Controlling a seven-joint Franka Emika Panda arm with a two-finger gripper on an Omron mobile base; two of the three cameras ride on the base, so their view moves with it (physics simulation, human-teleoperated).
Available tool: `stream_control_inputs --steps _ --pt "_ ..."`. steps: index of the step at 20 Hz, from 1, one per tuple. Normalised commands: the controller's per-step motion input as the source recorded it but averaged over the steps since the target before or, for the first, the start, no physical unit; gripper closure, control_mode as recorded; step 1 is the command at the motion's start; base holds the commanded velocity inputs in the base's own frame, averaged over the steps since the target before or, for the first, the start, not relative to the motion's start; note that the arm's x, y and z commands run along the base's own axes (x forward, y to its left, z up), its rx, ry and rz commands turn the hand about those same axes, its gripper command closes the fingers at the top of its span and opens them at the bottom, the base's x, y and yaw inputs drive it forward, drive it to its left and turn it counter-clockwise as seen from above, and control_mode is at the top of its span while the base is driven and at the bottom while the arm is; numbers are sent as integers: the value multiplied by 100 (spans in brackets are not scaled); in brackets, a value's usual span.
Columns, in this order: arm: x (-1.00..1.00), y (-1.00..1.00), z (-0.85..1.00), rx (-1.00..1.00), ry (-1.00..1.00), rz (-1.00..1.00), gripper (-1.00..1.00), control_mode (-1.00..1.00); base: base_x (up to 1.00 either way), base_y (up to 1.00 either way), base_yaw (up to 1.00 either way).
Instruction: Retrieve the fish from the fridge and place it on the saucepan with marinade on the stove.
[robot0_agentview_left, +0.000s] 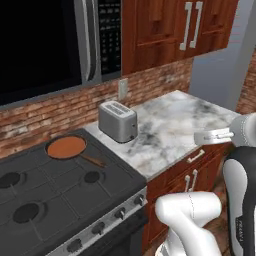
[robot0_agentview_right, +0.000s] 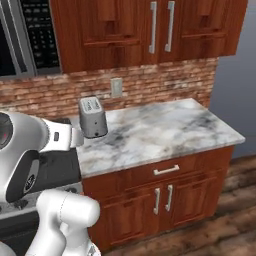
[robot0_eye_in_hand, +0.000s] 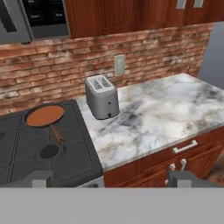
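Note:
The saucepan (robot0_agentview_left: 66, 147) sits on the back right burner of the dark stove (robot0_agentview_left: 55, 197), its thin brown handle pointing toward the front right. Smooth reddish-brown marinade (robot0_eye_in_hand: 44, 115) fills the pan. My gripper (robot0_eye_in_hand: 113, 179) hovers in front of the counter's edge, above it and well to the right of the pan. Its fingertips stand far apart with nothing between them, so it is open. From the left base view the gripper (robot0_agentview_left: 202, 136) points leftward over the counter front. The fridge (robot0_agentview_right: 235, 95) is out of view. The fish is out of view.
A silver toaster (robot0_agentview_left: 118, 121) stands on the marble counter (robot0_agentview_left: 175, 125) just right of the stove. A microwave (robot0_agentview_left: 50, 40) hangs over the stove, wooden wall cabinets (robot0_agentview_right: 150, 30) over the counter, with a drawer and cabinet doors (robot0_agentview_right: 165, 195) below. A brick wall with an outlet (robot0_agentview_right: 116, 87) runs behind.

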Motion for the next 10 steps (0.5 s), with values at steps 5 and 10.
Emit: stream_control_inputs --steps 5,10 --pt "0 0 0 0 0 0 -100 100 10 -72 -55" --pt "0 0 0 0 0 0 -100 100 14 -74 -53"
